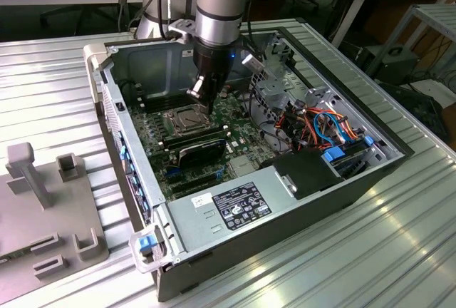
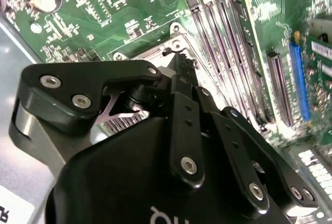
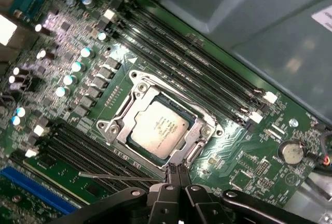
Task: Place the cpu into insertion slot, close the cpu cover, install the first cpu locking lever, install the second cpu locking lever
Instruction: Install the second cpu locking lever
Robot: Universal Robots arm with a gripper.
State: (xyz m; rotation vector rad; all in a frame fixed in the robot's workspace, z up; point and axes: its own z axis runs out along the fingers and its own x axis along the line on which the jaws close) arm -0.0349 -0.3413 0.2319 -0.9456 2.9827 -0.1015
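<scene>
— Jaws first: how do they stand?

— Pressed together. In the first wrist view the gripper [image 3: 178,173] shows its two black fingertips [image 3: 173,176] side by side, with nothing visible between them.

— And where do the tips sit?

— At the edge of the insertion slot [image 3: 110,126], just beside one side of its silvery rim. Whether they touch the metal cannot be told. A thin metal rod [image 3: 119,177] leads away from beside the tips, across the long black slots [image 3: 88,149] on that side.

— The cpu?

— The cpu [image 3: 157,129] lies flat in the insertion slot, its dull silver top showing. The cpu cover [image 3: 127,112] lies down around it, with its frame along the chip's edges and the chip showing through the window.

— And the second wrist view?

— It sees the gripper [image 2: 179,66] from behind, with its black linkage reaching to the socket's rim on the green motherboard [image 2: 129,6].

— Farther out?

— In the exterior view the arm [image 1: 217,1] stands over the open computer case [image 1: 146,62], and the gripper [image 1: 201,96] is just above the socket. The case rests on a ribbed metal table [image 1: 370,251]. A grey fixture plate [image 1: 43,208] lies close beside the case, toward the exterior view's left.
</scene>
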